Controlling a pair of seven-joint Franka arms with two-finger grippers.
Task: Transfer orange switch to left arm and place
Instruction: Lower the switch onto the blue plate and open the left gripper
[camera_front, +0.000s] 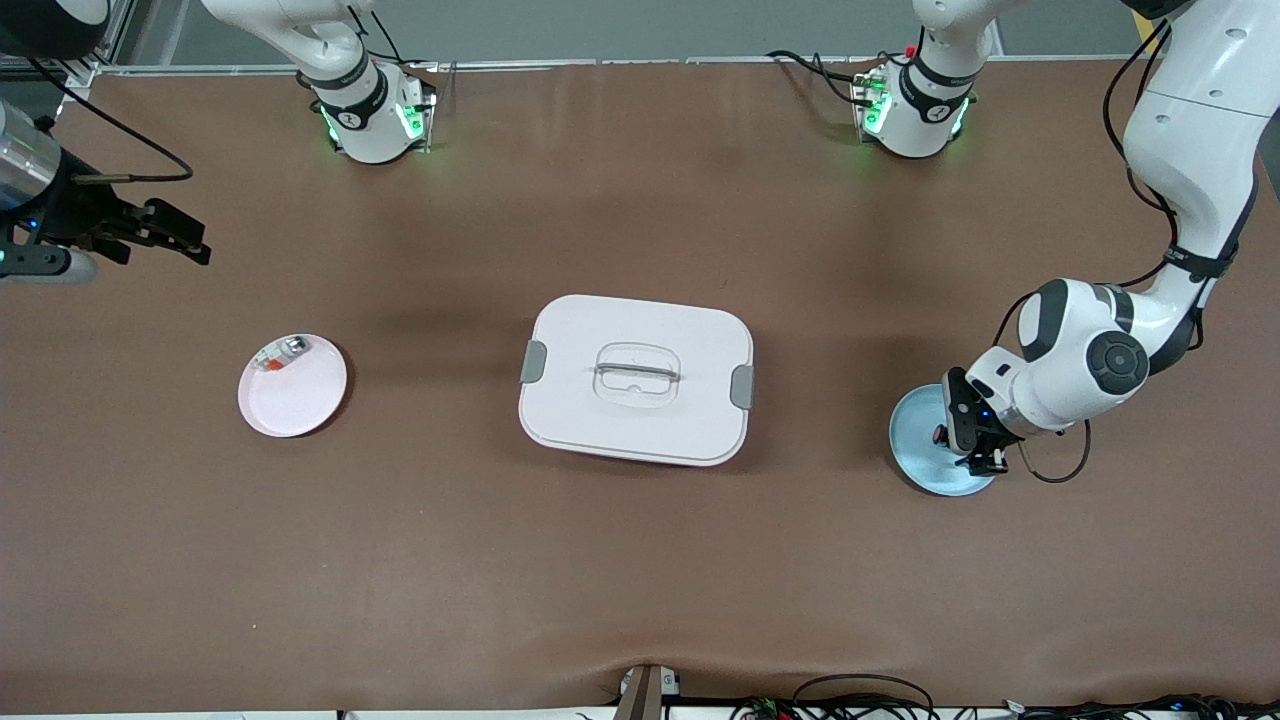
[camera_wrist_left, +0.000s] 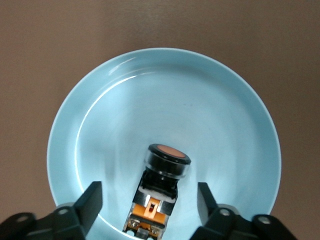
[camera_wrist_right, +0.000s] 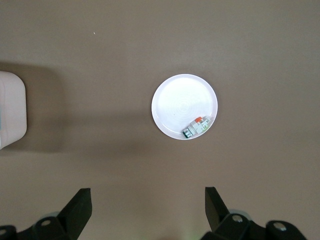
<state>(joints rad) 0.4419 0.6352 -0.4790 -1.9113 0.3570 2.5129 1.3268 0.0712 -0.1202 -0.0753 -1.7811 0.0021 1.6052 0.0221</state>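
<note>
The orange switch (camera_wrist_left: 159, 192) lies on its side on a round blue plate (camera_wrist_left: 165, 100), with its orange cap pointing to the plate's middle. My left gripper (camera_wrist_left: 150, 195) is open and low over the plate, one finger on each side of the switch, not touching it. In the front view the left gripper (camera_front: 968, 440) covers the switch on the blue plate (camera_front: 918, 450) at the left arm's end of the table. The white box (camera_front: 636, 378) stands in the middle of the table. My right gripper (camera_front: 185, 238) is open and empty, up over the right arm's end of the table.
A pink plate (camera_front: 293, 390) lies between the box and the right arm's end, with a small silver-and-clear part (camera_front: 283, 352) on its rim. The right wrist view shows that plate (camera_wrist_right: 180, 102), the part (camera_wrist_right: 196, 126) and a corner of the box (camera_wrist_right: 11, 110).
</note>
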